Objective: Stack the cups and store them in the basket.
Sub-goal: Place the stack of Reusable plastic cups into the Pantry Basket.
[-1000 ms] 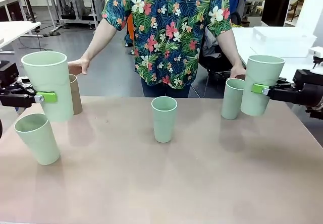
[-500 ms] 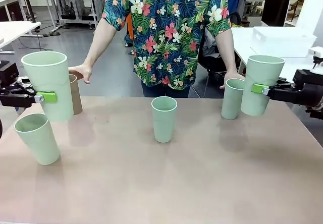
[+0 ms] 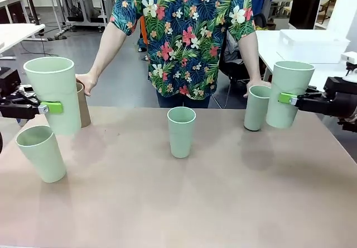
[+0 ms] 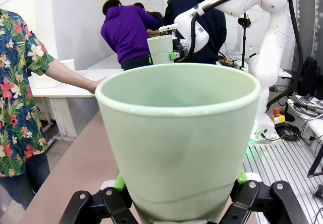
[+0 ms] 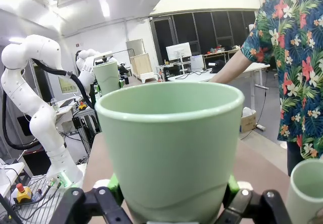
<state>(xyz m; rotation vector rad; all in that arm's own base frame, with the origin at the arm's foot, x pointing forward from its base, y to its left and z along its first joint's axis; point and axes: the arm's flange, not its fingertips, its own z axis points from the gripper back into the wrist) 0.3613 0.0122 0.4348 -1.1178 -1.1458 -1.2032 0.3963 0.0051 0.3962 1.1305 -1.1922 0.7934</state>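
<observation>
Currently at the stacking step, nothing nested yet. Six cups, all separate.

- left hand (image 3: 54, 108): clamped on a mint cup (image 3: 53, 86) at mid-height, upright, clear of the counter (image 3: 195, 203). The left wrist view shows it empty.
- right hand (image 3: 285, 98): same story, closed around a second mint cup (image 3: 289, 91), upright and lifted. Empty per the right wrist view.
- Below the left hand and a little toward the robot: a standing mint cup (image 3: 40, 153), mouth up, nothing inside that I can see.
- Just behind the left hand's cup: the tan cup (image 3: 83, 105), mostly hidden, with the person's hand (image 3: 86, 82) at its rim.
- Just beside the right hand's cup, toward the middle: another mint cup (image 3: 257, 108), with the person's other hand (image 3: 257, 85) at its rim. Can't tell if its base is flat on the counter.
- Between the two hands, well apart from both: the centre cup (image 3: 181, 132), looks empty.
- basket (image 3: 312, 46): I read it as the white bin on the side table beyond the right hand, well apart from every cup. Contents not visible.

My read on the next move: drop the left hand's cup into the one below it. Line up the axes, keep it vertical, lower straight, and release once seated. The taper should self-centre it, but an off-axis entry could tip the lower cup. On the right side, wait for the person's hand to clear.
</observation>
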